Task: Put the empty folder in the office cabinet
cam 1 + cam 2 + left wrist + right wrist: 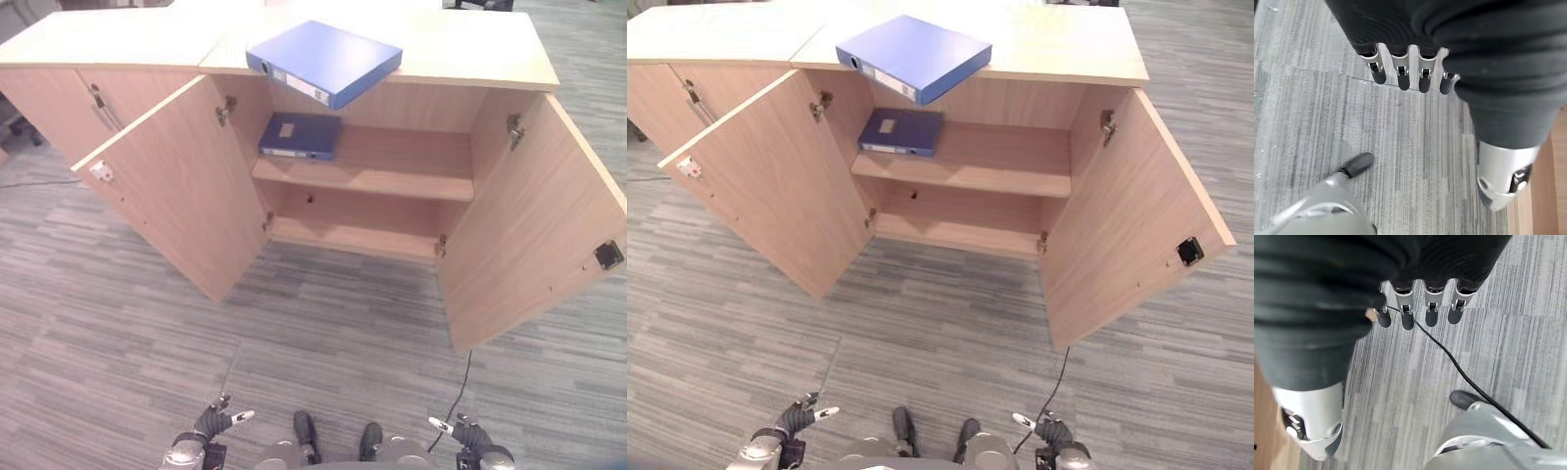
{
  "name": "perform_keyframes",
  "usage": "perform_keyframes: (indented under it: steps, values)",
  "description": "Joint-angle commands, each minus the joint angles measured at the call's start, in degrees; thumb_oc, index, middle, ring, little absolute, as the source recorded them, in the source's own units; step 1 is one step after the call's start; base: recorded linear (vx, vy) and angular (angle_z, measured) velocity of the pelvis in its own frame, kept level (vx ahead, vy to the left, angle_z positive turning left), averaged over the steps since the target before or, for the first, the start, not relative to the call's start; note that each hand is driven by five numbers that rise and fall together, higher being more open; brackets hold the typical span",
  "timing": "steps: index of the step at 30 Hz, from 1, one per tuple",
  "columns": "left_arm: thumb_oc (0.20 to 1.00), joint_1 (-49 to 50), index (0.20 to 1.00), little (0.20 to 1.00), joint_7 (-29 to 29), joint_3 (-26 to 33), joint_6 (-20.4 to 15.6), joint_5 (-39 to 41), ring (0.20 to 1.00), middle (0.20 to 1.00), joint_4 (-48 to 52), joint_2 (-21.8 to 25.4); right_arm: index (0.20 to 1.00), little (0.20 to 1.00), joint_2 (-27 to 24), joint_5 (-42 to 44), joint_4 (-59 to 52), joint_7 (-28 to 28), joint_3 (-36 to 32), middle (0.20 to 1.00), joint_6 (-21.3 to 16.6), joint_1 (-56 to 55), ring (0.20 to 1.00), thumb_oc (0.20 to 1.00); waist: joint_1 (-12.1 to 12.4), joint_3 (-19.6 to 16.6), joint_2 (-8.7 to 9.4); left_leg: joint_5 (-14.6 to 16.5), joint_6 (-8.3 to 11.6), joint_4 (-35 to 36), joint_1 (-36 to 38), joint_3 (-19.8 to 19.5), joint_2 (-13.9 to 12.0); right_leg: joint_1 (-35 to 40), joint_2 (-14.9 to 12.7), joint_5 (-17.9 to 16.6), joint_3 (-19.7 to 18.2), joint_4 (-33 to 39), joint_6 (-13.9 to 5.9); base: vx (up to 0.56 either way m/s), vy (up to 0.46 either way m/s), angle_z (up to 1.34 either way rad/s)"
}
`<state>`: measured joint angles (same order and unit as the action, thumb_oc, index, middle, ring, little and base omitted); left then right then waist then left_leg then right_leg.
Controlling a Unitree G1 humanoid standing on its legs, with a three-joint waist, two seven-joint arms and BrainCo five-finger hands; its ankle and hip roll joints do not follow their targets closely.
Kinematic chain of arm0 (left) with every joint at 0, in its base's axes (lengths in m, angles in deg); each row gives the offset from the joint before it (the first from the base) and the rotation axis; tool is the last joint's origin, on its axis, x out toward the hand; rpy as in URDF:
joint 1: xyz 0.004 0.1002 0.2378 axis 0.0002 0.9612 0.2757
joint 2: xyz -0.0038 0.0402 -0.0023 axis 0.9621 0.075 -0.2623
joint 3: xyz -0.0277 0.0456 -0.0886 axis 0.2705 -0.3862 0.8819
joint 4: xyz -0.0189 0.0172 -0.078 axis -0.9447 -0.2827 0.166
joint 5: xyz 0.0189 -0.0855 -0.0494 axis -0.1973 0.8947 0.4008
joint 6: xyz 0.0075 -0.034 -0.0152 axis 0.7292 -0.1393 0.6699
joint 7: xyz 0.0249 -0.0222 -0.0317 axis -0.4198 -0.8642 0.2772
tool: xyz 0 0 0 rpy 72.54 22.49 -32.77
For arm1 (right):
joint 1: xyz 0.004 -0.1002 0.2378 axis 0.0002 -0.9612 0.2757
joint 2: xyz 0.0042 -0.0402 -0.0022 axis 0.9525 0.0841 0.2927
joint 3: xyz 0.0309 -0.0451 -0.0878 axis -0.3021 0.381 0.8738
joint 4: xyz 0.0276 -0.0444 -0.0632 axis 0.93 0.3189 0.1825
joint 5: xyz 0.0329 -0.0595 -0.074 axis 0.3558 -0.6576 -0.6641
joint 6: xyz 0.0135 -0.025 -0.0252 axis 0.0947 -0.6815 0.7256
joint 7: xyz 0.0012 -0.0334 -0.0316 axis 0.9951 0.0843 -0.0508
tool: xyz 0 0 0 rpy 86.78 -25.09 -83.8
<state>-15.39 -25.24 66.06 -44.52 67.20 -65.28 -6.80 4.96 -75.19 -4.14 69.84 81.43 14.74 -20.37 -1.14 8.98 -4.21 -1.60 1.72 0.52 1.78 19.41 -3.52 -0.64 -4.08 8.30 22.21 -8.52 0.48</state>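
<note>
A blue folder (325,60) lies flat on top of the wooden office cabinet (460,59), its corner jutting over the front edge. A second, darker blue folder (300,135) rests on the cabinet's upper shelf (402,168) at the left. Both cabinet doors stand wide open. My left hand (217,421) hangs low at the bottom left, far from the cabinet, fingers (1400,68) straight and holding nothing. My right hand (460,431) hangs low at the bottom right, its fingers (1430,303) likewise straight and empty.
The left door (176,186) and right door (534,225) swing out toward me, leaving the way in clear. A lower shelf (353,235) sits bare under the upper one. Grey carpet (323,343) stretches between me and the cabinet. A closed cabinet (69,98) adjoins at left.
</note>
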Motion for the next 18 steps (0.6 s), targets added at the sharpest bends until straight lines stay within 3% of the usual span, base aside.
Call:
perform_keyframes:
  steps: [1, 4, 6, 8, 10, 12, 13, 16, 18]
  values:
    - [1.000, -2.7, 1.000, 1.000, 0.0, 0.7, -1.3, 0.0, 1.000, 1.000, 1.0, -0.3, 1.000, 1.000, -1.7, -0.8, -0.2, 0.3, 0.7, 1.000, -1.3, 2.4, 1.000, 1.000, -0.4, 1.7, 0.44, 4.3, 4.11, -5.3, 2.6, 1.7, -1.6, 1.8, -2.6, -8.2, 2.0, 7.3, -5.10, 0.05, -0.053, -0.03]
    - [1.000, -2.5, 1.000, 1.000, 0.2, 1.4, -1.3, 1.1, 1.000, 1.000, 1.3, -0.4, 1.000, 1.000, -2.4, -1.8, -0.4, 0.2, 1.2, 1.000, -1.0, 2.8, 1.000, 1.000, -0.2, 2.0, 0.85, 4.2, 6.52, -12.9, 0.5, 3.6, -3.9, 3.7, -3.3, -7.9, 2.4, 8.7, -4.77, 0.07, -0.054, 0.00]
    - [1.000, -2.3, 1.000, 1.000, 0.5, 1.9, -1.4, 1.5, 1.000, 1.000, 1.1, -0.6, 1.000, 1.000, -3.0, -2.1, -0.3, 0.4, 1.1, 1.000, -0.9, 3.0, 1.000, 1.000, 0.4, 2.6, 1.27, 1.0, 8.39, -19.5, -2.2, 3.0, -6.1, 6.1, -3.3, -7.7, 2.1, 10.6, -4.28, 0.11, -0.049, -0.04]
    - [1.000, -2.2, 1.000, 1.000, 0.7, 1.9, -1.4, 2.0, 1.000, 1.000, 0.9, -0.9, 1.000, 1.000, -3.3, -2.1, -0.2, 0.5, 0.9, 1.000, -0.8, 3.0, 1.000, 1.000, 0.3, 2.7, 1.35, -1.2, 9.00, -21.0, -3.7, 3.9, -8.6, 7.4, -3.6, -7.5, 2.3, 11.8, -4.32, 0.12, 0.038, -0.06]
    - [1.000, -2.0, 1.000, 1.000, 0.5, 1.7, -1.3, 1.9, 1.000, 1.000, 0.9, -1.2, 1.000, 1.000, -3.6, -1.9, -0.2, 0.5, 0.6, 1.000, -0.7, 2.4, 1.000, 1.000, 0.3, 2.6, 1.29, -2.3, 8.57, -18.2, -4.1, 3.9, -10.5, 8.4, -4.3, -7.3, 1.7, 12.3, -4.64, 0.14, 0.115, 0.15]
    - [1.000, -2.0, 1.000, 1.000, 0.6, 1.1, -1.2, 1.5, 1.000, 1.000, 0.7, -1.5, 1.000, 1.000, -3.9, -1.6, -0.5, 0.4, 0.4, 1.000, -0.6, 1.7, 1.000, 1.000, 0.1, 2.2, 0.79, -1.9, 7.73, -11.8, -3.1, 0.6, -9.2, 8.2, -4.8, -7.3, 0.4, 12.4, -5.27, 0.17, 0.155, 0.15]
    - [1.000, -2.0, 1.000, 1.000, 0.8, 0.7, -1.3, 1.4, 1.000, 1.000, 0.4, -1.7, 1.000, 1.000, -4.2, -1.4, -0.6, 0.4, 0.3, 1.000, -0.7, 1.5, 1.000, 1.000, 0.2, 2.0, 0.29, -2.0, 7.54, -7.7, -2.8, -3.0, -8.3, 8.1, -4.7, -7.1, -0.9, 12.6, -5.64, 0.17, 0.186, 0.01]
    - [1.000, -2.9, 1.000, 1.000, 1.3, -0.1, -1.6, 1.6, 1.000, 1.000, -0.7, -2.4, 1.000, 1.000, -4.6, -1.1, -1.2, 0.3, 0.7, 1.000, -0.8, 1.8, 1.000, 1.000, 0.6, 1.6, -0.75, -4.6, 8.07, -0.6, -3.8, -12.5, -7.4, 7.8, -4.6, -6.6, -4.8, 12.8, -6.02, 0.17, 0.156, -0.04]
    - [1.000, -4.0, 1.000, 1.000, 1.8, -0.6, -1.8, 2.1, 1.000, 1.000, -1.0, -2.5, 1.000, 1.000, -4.6, -1.1, -1.6, 0.2, 1.5, 1.000, -0.8, 2.2, 1.000, 1.000, 1.2, 1.8, -0.73, -6.7, 8.41, 3.2, -7.0, -17.9, -7.5, 8.2, -4.6, -5.2, -9.3, 12.9, -6.04, 0.23, 0.125, -0.22]
